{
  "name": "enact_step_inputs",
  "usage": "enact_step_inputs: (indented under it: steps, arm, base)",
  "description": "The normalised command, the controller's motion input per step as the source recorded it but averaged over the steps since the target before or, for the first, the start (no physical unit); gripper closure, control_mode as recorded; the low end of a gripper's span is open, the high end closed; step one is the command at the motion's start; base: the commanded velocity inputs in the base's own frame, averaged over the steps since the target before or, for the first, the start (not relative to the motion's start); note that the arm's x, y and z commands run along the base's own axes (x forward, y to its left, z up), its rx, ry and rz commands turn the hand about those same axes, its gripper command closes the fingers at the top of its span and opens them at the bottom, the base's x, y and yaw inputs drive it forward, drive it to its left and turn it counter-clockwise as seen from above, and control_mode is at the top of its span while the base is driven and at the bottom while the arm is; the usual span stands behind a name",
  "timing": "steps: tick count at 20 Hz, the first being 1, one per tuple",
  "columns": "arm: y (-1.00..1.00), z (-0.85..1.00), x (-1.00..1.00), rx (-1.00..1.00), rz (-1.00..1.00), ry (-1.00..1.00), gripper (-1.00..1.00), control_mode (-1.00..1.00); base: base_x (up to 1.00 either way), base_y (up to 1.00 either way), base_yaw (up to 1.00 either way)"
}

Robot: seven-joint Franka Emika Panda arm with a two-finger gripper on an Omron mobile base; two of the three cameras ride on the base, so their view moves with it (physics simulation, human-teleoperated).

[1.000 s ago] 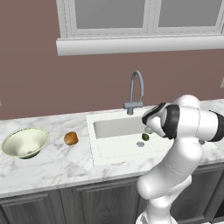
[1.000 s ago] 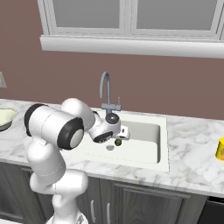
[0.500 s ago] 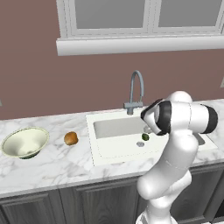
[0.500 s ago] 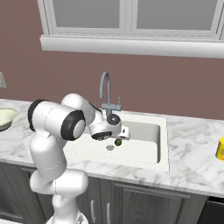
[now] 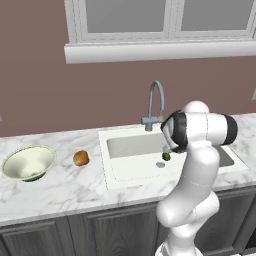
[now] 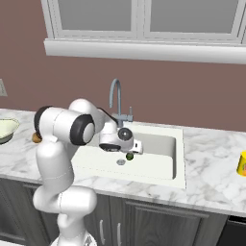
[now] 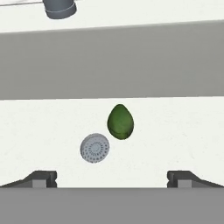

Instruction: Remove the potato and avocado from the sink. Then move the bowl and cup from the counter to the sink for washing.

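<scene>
smooth white sink (image 7: 175,127), teardrop green avocado (image 7: 120,122) beside perforated grey drain (image 7: 95,148), gripper (image 7: 112,179) wide open, empty

We see the counter (image 5: 60,192), white marble with grey veins, running over dark grey cabinet doors (image 5: 100,235). Near its left end sits the bowl (image 5: 28,163), upright, and just to the right of it the potato (image 5: 81,158), apart from the bowl. The sink (image 5: 117,172) is set into the middle of the counter, against the back edge, where the faucet (image 5: 155,105) stands. Toward the counter's right end we find the cup (image 6: 241,164).
</scene>
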Motion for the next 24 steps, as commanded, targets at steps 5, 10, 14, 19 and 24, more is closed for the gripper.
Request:
enact_step_inputs:
  steps: [5, 10, 14, 19, 24]
  arm:
    - [0.0, -0.18, 0.1, 0.0, 0.0, -0.02, -1.0, -1.0]
    - [-0.01, -0.11, 0.18, -0.02, 0.0, 0.0, -1.0, -1.0]
    - [-0.02, -0.09, 0.2, -0.02, 0.0, 0.0, -1.0, -1.0]
    - [-0.02, -0.09, 0.19, -0.02, 0.0, 0.0, -1.0, -1.0]
    - [-0.04, -0.08, 0.2, -0.02, 0.0, 0.0, -1.0, -1.0]
  base:
    - [0.0, 0.0, 0.0]
    - [0.0, 0.0, 0.0]
    - [0.0, 0.0, 0.0]
    - [0.0, 0.0, 0.0]
    - [0.0, 0.0, 0.0]
